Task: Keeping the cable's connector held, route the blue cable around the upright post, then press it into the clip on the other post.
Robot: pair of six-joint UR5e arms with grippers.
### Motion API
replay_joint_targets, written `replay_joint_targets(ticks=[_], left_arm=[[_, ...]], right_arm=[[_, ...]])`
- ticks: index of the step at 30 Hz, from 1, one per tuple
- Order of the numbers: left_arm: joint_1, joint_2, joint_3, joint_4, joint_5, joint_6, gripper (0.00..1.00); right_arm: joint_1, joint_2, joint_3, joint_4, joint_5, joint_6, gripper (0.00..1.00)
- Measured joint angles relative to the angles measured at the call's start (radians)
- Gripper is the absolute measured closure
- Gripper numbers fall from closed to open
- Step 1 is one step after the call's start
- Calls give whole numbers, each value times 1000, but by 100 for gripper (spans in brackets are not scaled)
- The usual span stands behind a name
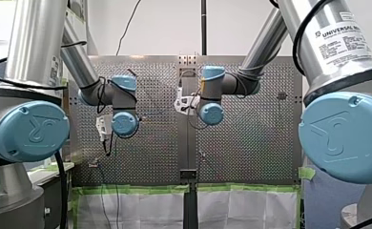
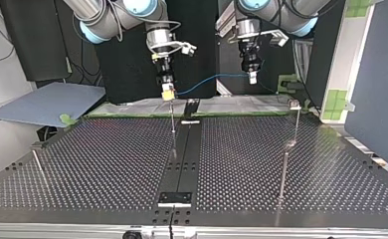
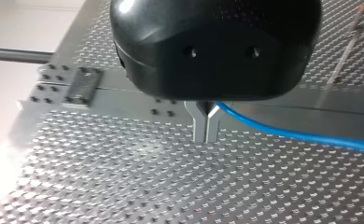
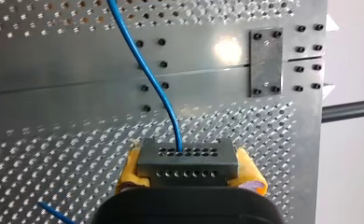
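My right gripper (image 4: pixel 189 170) clamps the connector (image 4: pixel 188 158), my left gripper (image 3: pixel 206 136) pinches the blue cable (image 2: pixel 227 75). Cable runs near level across top view's upper middle.

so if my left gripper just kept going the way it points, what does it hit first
Probably the perforated table: the left gripper, shut on the cable, points down at it with nothing between, though depth is unclear.

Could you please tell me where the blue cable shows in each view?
Front view: too thin to make out.
Top view: the blue cable spans the view's upper middle.
Left wrist view: it leaves from between the fingers.
Right wrist view: it rises from the connector.
Shared landmark: the table's smooth middle strip.
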Motion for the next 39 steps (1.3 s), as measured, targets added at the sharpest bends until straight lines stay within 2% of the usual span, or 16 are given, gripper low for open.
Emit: replay_joint_targets(ticks=[6,14,29,39], left_arm=[[17,50,49,-47,0,-2,100],[42,119,117,-116,5,-15,100],[92,235,223,-233,43,-39,100],[125,259,285,-315,59,-42,100]], right_arm=[[0,-4,-32,37,-12,0,100],[2,-5,-81,87,-45,0,100],[11,-6,-204,184,-66,-3,100],[16,-6,-285,250,-94,1,100]])
